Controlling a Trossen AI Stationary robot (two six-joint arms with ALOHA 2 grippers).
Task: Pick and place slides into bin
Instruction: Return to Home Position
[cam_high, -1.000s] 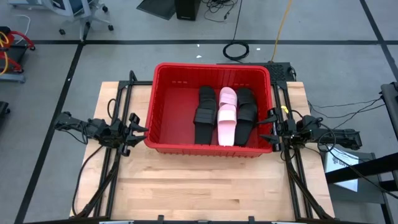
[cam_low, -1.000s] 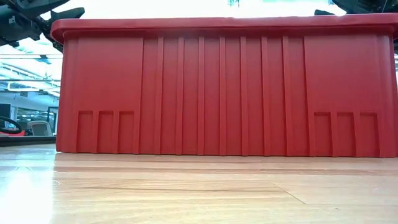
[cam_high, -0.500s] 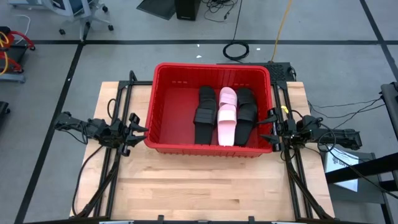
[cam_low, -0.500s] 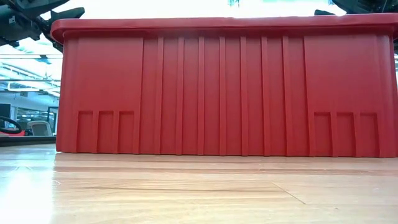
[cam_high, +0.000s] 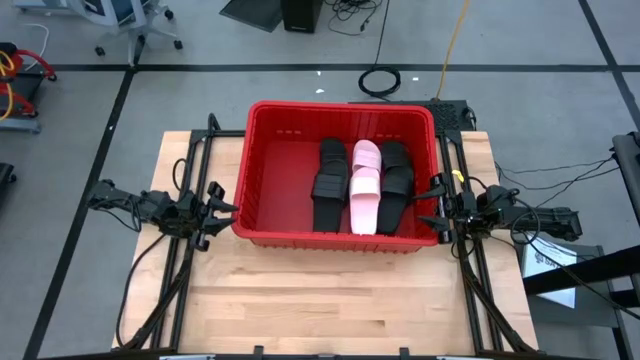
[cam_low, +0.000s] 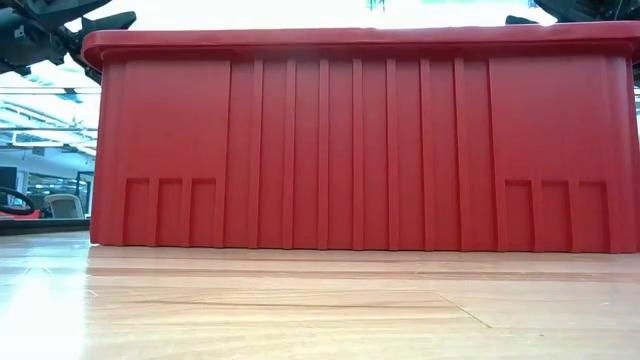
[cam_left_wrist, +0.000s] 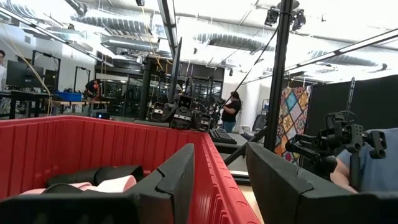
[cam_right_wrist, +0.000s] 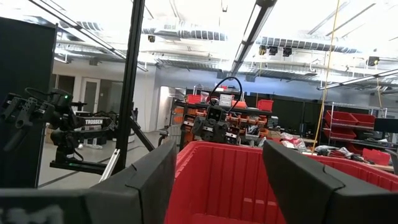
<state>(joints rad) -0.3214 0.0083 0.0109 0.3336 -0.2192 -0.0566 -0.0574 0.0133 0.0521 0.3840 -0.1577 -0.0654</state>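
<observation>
Evidently homing step: slides (cam_high: 360, 185) lay inside bin (cam_high: 340, 106) on surface (cam_high: 340, 300). Left claw (cam_high: 224, 210) and right claw (cam_high: 432, 203) hung wide, empty (one each side of bin). Next, prob.: park arms, no grasp needed.

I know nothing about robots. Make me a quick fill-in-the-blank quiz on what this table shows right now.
The slides lie inside the ____ bin.
Between the black slides lies a ____ one.
The left gripper, beside the bin, has its fingers ____.
The right gripper holds ____.
Missing words: red; pink; open; nothing.
</observation>
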